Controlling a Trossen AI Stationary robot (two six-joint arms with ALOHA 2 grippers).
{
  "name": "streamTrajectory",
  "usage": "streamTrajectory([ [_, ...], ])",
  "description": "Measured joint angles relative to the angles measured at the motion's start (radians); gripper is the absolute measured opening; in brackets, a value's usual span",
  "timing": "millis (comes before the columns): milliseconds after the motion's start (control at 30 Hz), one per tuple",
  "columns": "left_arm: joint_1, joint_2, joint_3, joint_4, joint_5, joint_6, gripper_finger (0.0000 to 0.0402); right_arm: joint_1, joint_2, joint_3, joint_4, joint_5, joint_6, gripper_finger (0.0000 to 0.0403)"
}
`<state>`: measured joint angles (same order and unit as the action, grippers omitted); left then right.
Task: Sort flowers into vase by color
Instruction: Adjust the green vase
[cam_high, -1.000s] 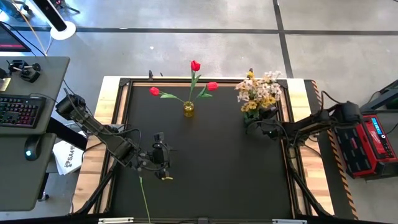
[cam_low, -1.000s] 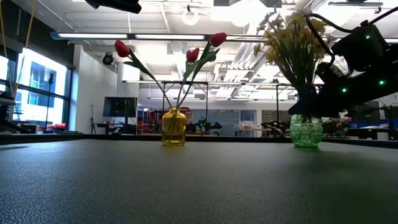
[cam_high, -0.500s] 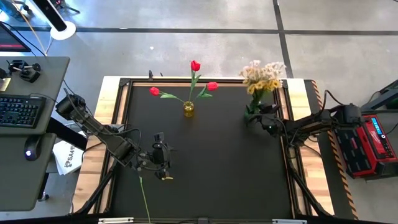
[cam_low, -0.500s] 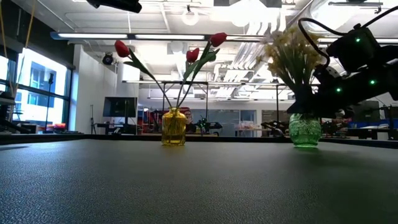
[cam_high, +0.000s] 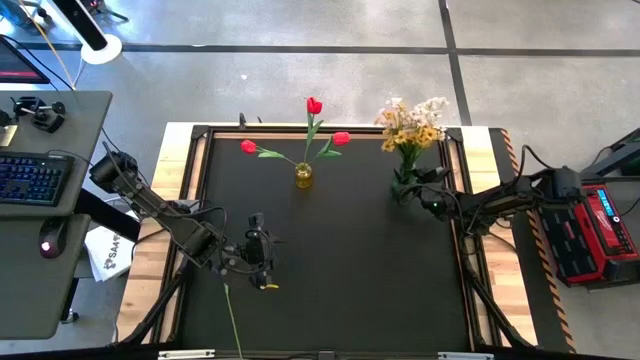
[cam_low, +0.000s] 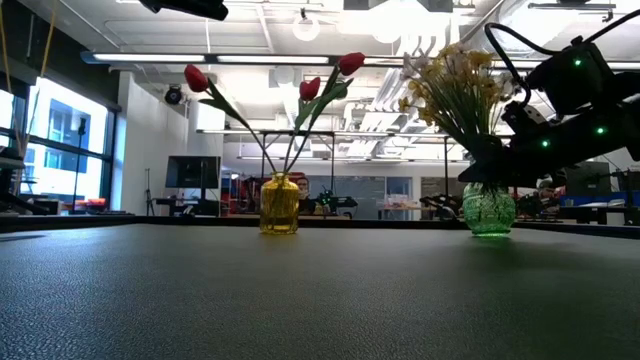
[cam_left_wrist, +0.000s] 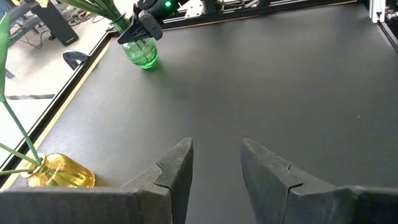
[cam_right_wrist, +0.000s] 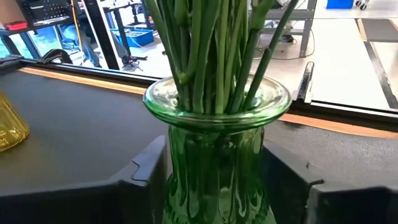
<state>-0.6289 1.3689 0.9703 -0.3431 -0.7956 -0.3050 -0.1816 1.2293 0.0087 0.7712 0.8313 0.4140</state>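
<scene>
- three red tulips on thin green stems (cam_high: 315, 128) fan out of the small yellow ribbed glass vase (cam_high: 303, 177) at the far middle of the black worktop (cam_high: 340, 270).
- a mixed bunch of yellow and white blossom sprays (cam_high: 410, 122) fills the green ribbed glass vase (cam_low: 490, 210), far right of the worktop, well apart from the yellow one.
- right gripper (cam_high: 425, 197): its fingers (cam_right_wrist: 143, 171) sit narrow on either side of the green vase body, holding it; the right wrist view shows the packed stems and glass rim up close.
- left gripper (cam_left_wrist: 214, 168) hovers over the near left worktop, fingers (cam_left_wrist: 177, 171) apart, nothing between them.
- only the high view shows a loose green stem (cam_high: 232, 318) lying by the near edge.
</scene>
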Motion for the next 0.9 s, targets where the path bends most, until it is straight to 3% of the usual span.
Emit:
streamTrajectory([
  [267, 0.0, 0.0, 0.0, 0.0, 0.0, 0.0, 0.0121, 0.078, 0.005, -0.006, 0.028, 0.08, -0.022, 0.0172],
  [500, 0.0, 0.0, 0.0, 0.0, 0.0, 0.001, 0.0121, 0.079, 0.006, -0.001, 0.072, 0.072, -0.036, 0.0169],
  [900, 0.0, 0.0, 0.0, 0.0, 0.0, 0.002, 0.0121, 0.052, 0.005, 0.116, 0.082, 0.074, -0.253, 0.0168],
])
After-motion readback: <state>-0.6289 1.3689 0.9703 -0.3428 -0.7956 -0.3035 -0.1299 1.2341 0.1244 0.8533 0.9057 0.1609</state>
